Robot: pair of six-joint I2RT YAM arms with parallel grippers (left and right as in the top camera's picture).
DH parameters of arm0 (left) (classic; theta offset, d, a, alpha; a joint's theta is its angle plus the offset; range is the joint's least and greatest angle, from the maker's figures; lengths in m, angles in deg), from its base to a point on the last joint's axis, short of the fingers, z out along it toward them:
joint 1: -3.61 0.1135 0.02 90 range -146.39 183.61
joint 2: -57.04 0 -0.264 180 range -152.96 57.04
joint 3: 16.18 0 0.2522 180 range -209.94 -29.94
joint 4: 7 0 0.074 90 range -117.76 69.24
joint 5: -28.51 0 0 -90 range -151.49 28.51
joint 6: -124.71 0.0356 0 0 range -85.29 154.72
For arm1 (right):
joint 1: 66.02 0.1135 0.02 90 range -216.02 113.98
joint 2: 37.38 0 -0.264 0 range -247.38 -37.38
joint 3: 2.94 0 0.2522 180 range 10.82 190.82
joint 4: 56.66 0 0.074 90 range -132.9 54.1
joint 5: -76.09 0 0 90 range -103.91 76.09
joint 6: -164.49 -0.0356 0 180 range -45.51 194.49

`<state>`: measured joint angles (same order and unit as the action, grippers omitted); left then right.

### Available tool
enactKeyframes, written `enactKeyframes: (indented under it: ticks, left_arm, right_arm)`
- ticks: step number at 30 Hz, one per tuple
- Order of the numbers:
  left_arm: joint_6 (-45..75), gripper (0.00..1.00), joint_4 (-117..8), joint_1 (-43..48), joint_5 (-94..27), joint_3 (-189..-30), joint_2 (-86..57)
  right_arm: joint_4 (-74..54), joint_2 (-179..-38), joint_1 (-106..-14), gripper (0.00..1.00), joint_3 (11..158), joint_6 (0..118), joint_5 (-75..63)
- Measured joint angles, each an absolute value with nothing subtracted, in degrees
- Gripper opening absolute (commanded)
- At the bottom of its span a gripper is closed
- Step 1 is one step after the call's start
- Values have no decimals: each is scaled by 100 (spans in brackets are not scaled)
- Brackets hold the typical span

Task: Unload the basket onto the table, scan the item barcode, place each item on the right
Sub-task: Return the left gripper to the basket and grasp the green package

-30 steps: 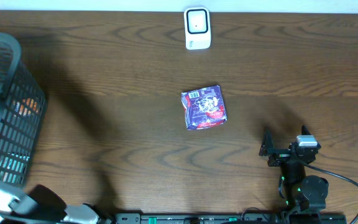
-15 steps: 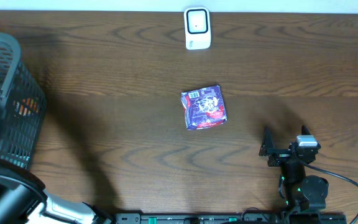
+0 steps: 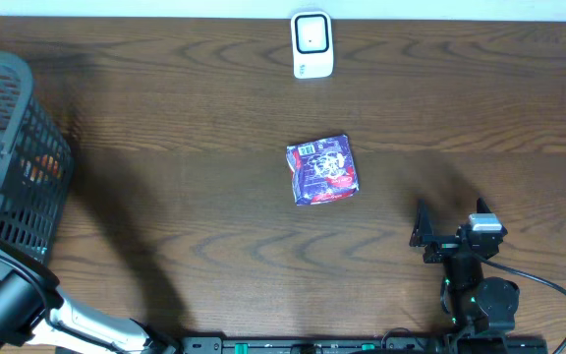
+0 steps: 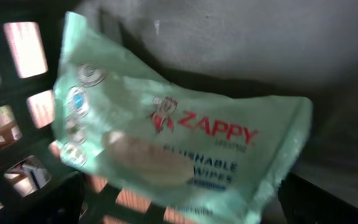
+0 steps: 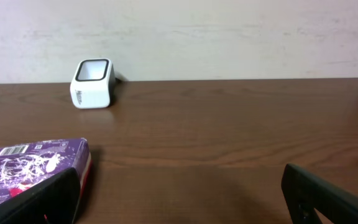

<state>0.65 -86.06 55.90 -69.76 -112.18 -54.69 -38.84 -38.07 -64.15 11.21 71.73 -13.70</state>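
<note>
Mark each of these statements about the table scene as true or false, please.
1. The purple packet lies on the table between the white scanner and the right hand. True.
2. The right hand is closed on the purple packet. False: it is open and well apart from the packet.
3. A green pack of Zappy wipes shows in the left wrist view, with the basket's grid wall beside it. True.
4. The white scanner stands inside the basket. False: it stands on the table at the far edge.
</note>
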Motion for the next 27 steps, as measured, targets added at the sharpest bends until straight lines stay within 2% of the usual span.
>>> enactKeyframes:
  ticks: [1, 2, 6, 7, 8, 9, 18, 23, 27]
  left_arm:
    - [69, 98, -8530, 5590, -6978, -11161, -5499]
    - [107, 91, -8399, 5590, -6976, -11071, -5525]
    - [397, 39, -8047, 5590, -6878, -10846, -5532]
    - [487, 30, -7996, 5590, -6825, -10831, -5532]
    - [531, 14, -7966, 5588, -6795, -10818, -5525]
    - [577, 8, -7968, 5573, -6779, -10818, -5525]
    - [716, 7, -8471, 5584, -6430, -11248, -5477]
    - [745, 7, -8606, 5584, -5164, -12470, -5344]
    - [308, 7, -8510, 5577, -4023, -13436, -4743]
  right_arm:
    - [-3884, -3807, -6415, 99, 1121, 7173, -1370]
    - [-3884, -3807, -6415, 99, 1121, 7173, -1370]
    - [-3884, -3807, -6415, 99, 1121, 7173, -1370]
    - [-3884, -3807, -6415, 99, 1121, 7173, -1370]
    - [-3884, -3807, -6415, 99, 1121, 7173, -1370]
    - [-3884, -3807, -6415, 99, 1121, 7173, -1370]
    - [-3884, -3807, -6415, 99, 1121, 7173, -1370]
    - [-3884, -3807, -6415, 99, 1121, 7173, -1370]
    - [-3882, -3807, -6415, 99, 1121, 7173, -1370]
